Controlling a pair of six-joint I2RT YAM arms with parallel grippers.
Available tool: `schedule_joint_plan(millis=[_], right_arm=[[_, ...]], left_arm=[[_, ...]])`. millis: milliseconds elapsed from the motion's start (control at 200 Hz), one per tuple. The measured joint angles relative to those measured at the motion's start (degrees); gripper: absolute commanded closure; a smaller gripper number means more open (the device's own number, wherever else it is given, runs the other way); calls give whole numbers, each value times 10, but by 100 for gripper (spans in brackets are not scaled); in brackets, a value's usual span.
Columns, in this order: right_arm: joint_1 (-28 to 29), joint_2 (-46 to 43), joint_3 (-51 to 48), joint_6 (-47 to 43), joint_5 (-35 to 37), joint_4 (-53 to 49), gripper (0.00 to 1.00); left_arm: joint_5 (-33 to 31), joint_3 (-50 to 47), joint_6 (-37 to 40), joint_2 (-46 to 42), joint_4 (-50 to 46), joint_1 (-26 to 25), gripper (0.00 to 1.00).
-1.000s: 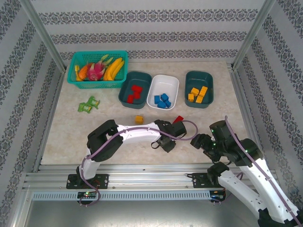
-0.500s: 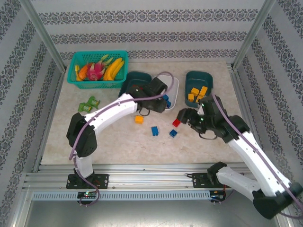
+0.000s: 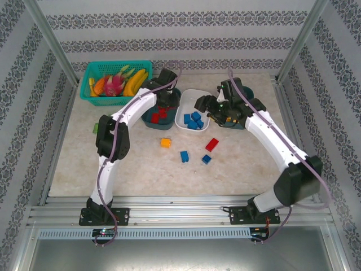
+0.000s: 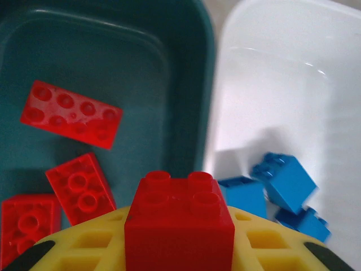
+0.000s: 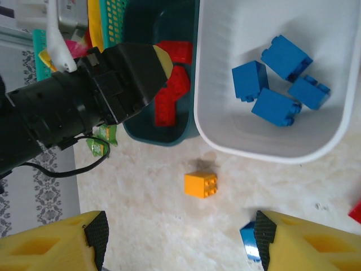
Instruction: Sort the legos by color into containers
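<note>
My left gripper point(image 3: 162, 97) is shut on a red lego point(image 4: 179, 220) and hangs over the left dark teal container point(image 4: 186, 68), near its right wall. Three red legos point(image 4: 71, 114) lie in that container. Beside it, the white container point(image 5: 225, 127) holds several blue legos point(image 5: 276, 107). My right gripper point(image 5: 177, 240) stands open above the white container, nothing between its fingers. An orange lego point(image 5: 201, 185) lies on the table ahead of it. Loose on the table are also a red lego point(image 3: 212, 144) and two blue ones point(image 3: 184, 156) point(image 3: 206, 159).
The right dark teal container point(image 3: 246, 96) sits partly under my right arm. A bright teal mesh basket point(image 3: 90, 93) of toy fruit stands at the back left. A small green toy point(image 5: 100, 142) lies left of the containers. Metal frame posts flank the table.
Both arms have swung from the near table to the containers at the back. The left gripper carried the red lego over the left teal container; the right gripper moved to the white one.
</note>
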Motion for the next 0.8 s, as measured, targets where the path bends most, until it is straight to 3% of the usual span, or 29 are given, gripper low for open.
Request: schedule_joint_plan(millis=[210,475,694,799], right_arm=[[-1,69,45,1,-11,15,29],[-1,86,65,1,-11,15,29],[-1,88,65,2,-11,15,29],[0,90,69,2,-11,15,29]], left_arm=[[24,60,-11,65,-20,24,62],[45,79,-11,100,-30,27,60],[45,81,-11,101,-39,27,41],[45,81,-10,101,-42,27,38]])
